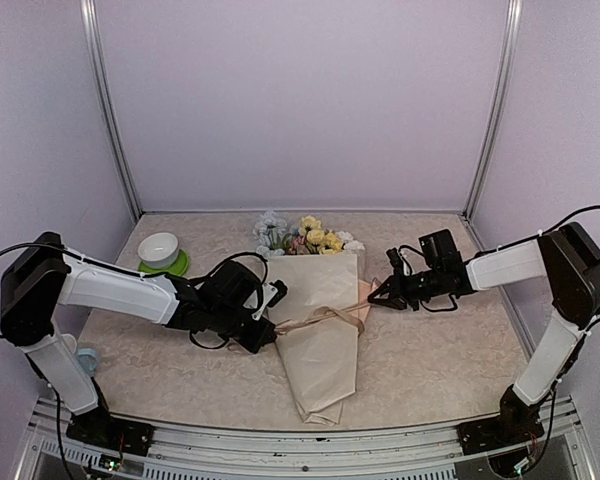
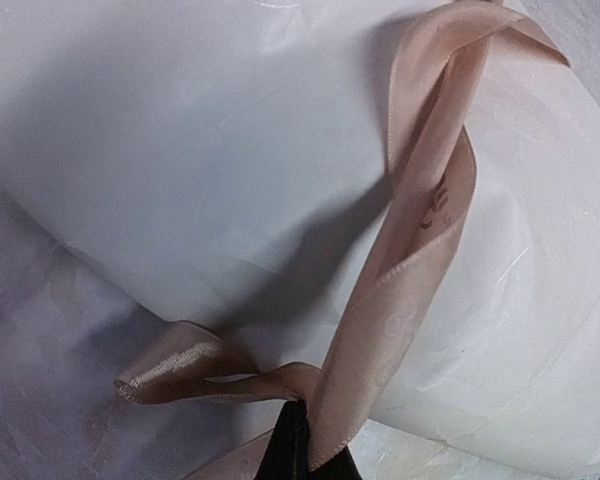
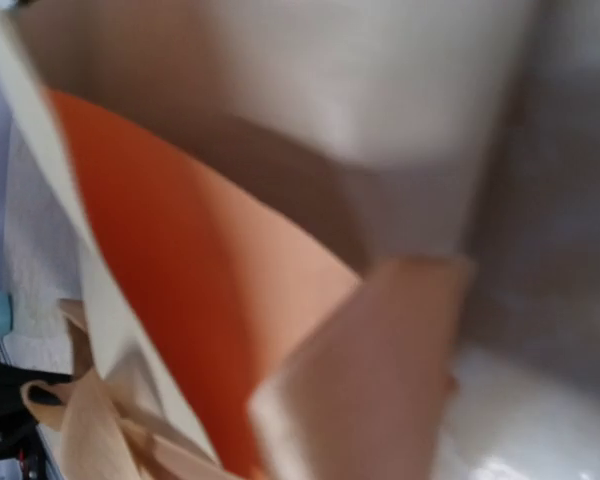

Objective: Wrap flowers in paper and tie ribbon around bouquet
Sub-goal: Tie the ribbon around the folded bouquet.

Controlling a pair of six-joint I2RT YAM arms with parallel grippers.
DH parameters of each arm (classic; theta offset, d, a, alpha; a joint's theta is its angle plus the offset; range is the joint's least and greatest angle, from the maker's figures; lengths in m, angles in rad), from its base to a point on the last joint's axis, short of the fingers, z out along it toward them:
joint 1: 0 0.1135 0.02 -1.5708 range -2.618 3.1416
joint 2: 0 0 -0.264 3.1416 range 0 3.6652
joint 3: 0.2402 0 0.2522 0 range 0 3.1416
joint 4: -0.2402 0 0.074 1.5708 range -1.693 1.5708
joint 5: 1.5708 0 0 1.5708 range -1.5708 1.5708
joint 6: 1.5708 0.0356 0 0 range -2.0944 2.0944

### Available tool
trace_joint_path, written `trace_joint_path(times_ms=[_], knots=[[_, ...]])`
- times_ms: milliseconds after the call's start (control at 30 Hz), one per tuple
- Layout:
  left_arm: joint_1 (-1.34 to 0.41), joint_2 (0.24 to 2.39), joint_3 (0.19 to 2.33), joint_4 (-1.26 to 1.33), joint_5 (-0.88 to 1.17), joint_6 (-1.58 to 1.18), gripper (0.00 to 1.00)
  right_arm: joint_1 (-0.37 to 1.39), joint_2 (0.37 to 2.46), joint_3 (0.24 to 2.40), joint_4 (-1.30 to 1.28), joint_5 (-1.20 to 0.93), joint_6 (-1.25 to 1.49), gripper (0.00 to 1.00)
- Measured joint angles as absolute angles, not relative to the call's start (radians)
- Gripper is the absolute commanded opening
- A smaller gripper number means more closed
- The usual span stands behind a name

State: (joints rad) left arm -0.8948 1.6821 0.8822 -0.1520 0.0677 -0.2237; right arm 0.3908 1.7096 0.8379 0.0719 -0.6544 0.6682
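**Tan ribbon (image 1: 325, 318) crosses a beige paper (image 1: 320, 370) cone**

From above, the bouquet (image 1: 315, 290) lies on the table (image 1: 430, 360), flowers (image 1: 310, 238) at its far end. The left wrist view shows the left gripper (image 2: 302, 450) pinched shut on the ribbon. The right gripper (image 1: 378, 298) is closed beside it. Its own view is blurred, so I cannot tell whether it holds anything.

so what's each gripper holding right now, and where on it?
Left gripper pinches the ribbon near its left end. Right gripper is shut at the ribbon's right end, probably gripping it; wrist view too blurred.
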Motion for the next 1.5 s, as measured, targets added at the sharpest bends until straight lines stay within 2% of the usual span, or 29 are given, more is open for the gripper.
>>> trace_joint_path(times_ms=[167, 333, 467, 533, 567, 600, 633, 1500], knots=[[-0.894, 1.689, 0.883, -0.146, 0.096, -0.218, 0.01, 0.370, 1.709, 0.814, 0.071, -0.673, 0.664, 0.00], [-0.894, 1.709, 0.882, -0.165, 0.112, -0.211, 0.13, 0.367, 1.713, 0.811, 0.084, -0.662, 0.666, 0.00], [-0.905, 1.723, 0.873, -0.218, 0.091, -0.205, 0.15, 0.334, 1.729, 0.811, 0.094, -0.606, 0.667, 0.00], [-0.917, 1.724, 0.875, -0.217, 0.077, -0.203, 0.14, 0.329, 1.733, 0.811, 0.097, -0.592, 0.667, 0.00], [-0.923, 1.725, 0.875, -0.216, 0.069, -0.202, 0.10, 0.330, 1.734, 0.811, 0.097, -0.589, 0.667, 0.00], [-0.925, 1.725, 0.875, -0.215, 0.064, -0.202, 0.01, 0.331, 1.734, 0.811, 0.097, -0.586, 0.667, 0.00], [-0.928, 1.725, 0.875, -0.214, 0.056, -0.201, 0.00, 0.331, 1.734, 0.811, 0.097, -0.585, 0.666, 0.00], [-0.887, 1.721, 0.876, -0.219, 0.007, -0.197, 0.00, 0.332, 1.671, 0.826, 0.088, -0.577, 0.604, 0.00]])
